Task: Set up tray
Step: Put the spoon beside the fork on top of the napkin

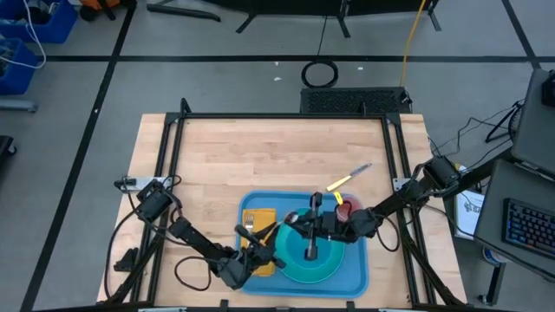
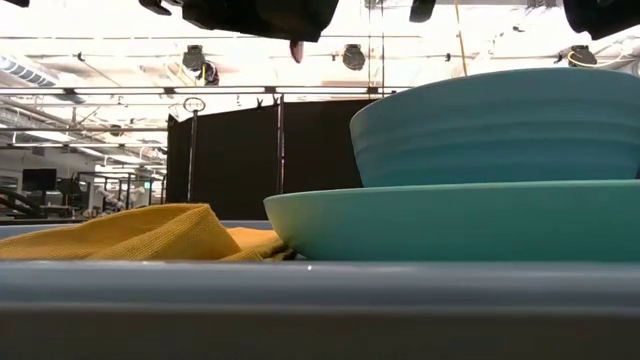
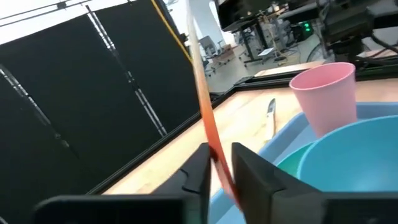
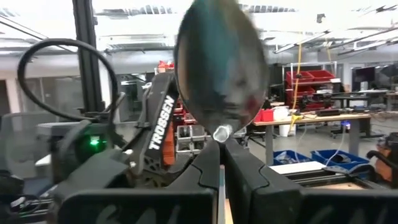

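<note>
- The left gripper [image 3: 219, 163] has its two dark fingers [image 3: 200, 171] pinched nearly together on a thin orange-handled utensil [image 3: 205, 112]; the handle passes up between them and away from the wrist camera, and which utensil it is cannot be told there.
- In the high view the left gripper [image 1: 260, 251] sits over the yellow cloth [image 1: 257, 227] at the left part of the tray, with a fork-like metal head [image 1: 248, 222] showing above the cloth.
- The right gripper [image 4: 221, 163] has its fingers fully closed on the neck of a metal spoon [image 4: 221, 68], whose bowl stands up right in front of the wrist camera.
- In the high view the right gripper [image 1: 310, 227] hangs over the teal plate [image 1: 325, 264].
- A teal bowl [image 2: 500, 130] rests on the plate [image 2: 450, 220], with the folded yellow cloth [image 2: 130, 235] just beside them.
- A pink cup [image 3: 326, 96] stands behind the bowl, at the tray's far right.
- The blue tray [image 1: 360, 277] lies on the near middle of the wooden table [image 1: 260, 156], holding cloth, plate, bowl and cup.
- A yellow-handled knife [image 1: 349, 178] lies on the bare wood just beyond the tray's far right corner.
</note>
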Action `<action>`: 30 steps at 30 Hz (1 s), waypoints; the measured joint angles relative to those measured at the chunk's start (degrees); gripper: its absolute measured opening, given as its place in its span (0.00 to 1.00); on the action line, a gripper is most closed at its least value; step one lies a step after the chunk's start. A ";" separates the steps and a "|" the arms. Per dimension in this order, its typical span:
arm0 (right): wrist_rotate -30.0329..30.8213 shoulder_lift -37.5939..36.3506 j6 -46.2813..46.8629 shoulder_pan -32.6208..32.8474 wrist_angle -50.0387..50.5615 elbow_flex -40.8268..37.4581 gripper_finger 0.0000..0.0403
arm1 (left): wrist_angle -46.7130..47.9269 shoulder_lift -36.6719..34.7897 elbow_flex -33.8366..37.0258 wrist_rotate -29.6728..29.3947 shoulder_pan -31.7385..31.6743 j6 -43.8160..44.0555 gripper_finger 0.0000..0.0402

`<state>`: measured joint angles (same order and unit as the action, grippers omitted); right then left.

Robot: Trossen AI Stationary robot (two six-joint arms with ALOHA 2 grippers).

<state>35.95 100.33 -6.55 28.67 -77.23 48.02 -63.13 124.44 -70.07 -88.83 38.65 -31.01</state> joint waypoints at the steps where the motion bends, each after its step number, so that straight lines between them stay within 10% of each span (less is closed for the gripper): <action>1: -0.11 0.00 0.48 0.02 0.29 0.00 0.00 | -0.03 0.00 -0.02 -0.27 -0.06 -0.02 0.11; 30: -4.08 -0.48 -16.68 5.84 9.20 0.01 0.16 | -19.33 -1.50 0.16 2.45 5.06 -14.38 0.02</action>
<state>31.87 99.85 -23.23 34.51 -68.03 48.03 -82.46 122.94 -69.91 -86.39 43.70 -45.39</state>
